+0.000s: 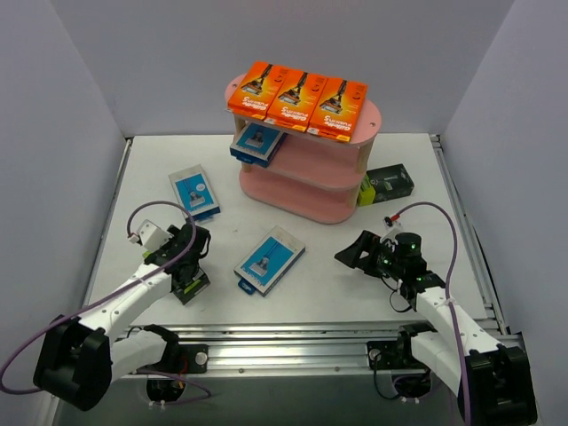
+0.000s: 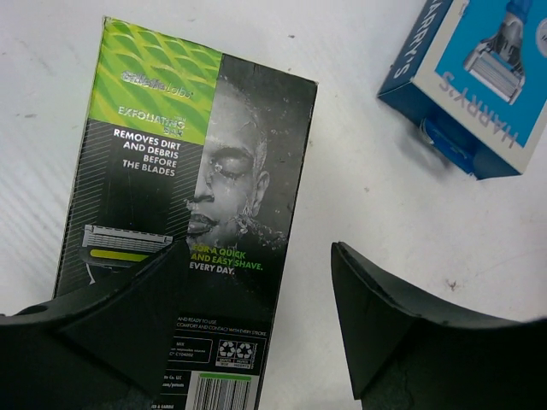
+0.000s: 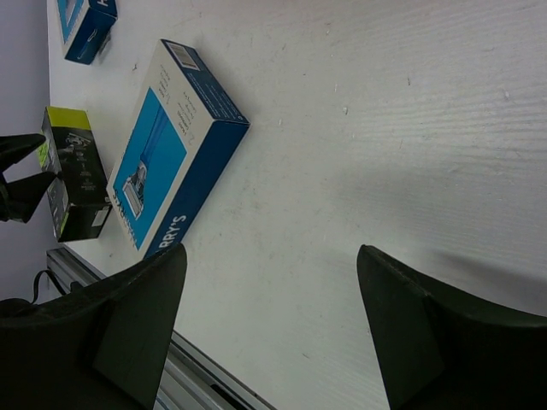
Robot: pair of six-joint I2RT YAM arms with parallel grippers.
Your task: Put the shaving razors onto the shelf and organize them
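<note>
With jaws apart and empty, as on the right gripper (image 3: 272, 256), the left gripper (image 2: 258, 248) hangs over the black-and-green razor pack (image 2: 184, 213) lying at 8 o'clock on the tabletop (image 1: 319, 293): light, stiff, slick cardboard, probably best pinched across its long edges.

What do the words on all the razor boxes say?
"EXFOLIATING": black-and-green pack, on its green top.
"REMOVES DIRT AND DEBRIS BEFORE THE BLADES": same pack.
"QUICK AND EASY SHAVE. EVERY DAY.": same pack, lower down.
"HARRY'S": blue-and-white pack, printed on its sides.
Too blurred to be sure of: the brand name on the green top.
Too small to read: the fine print by the barcode, and everything on the orange packs on the shelf.
</note>
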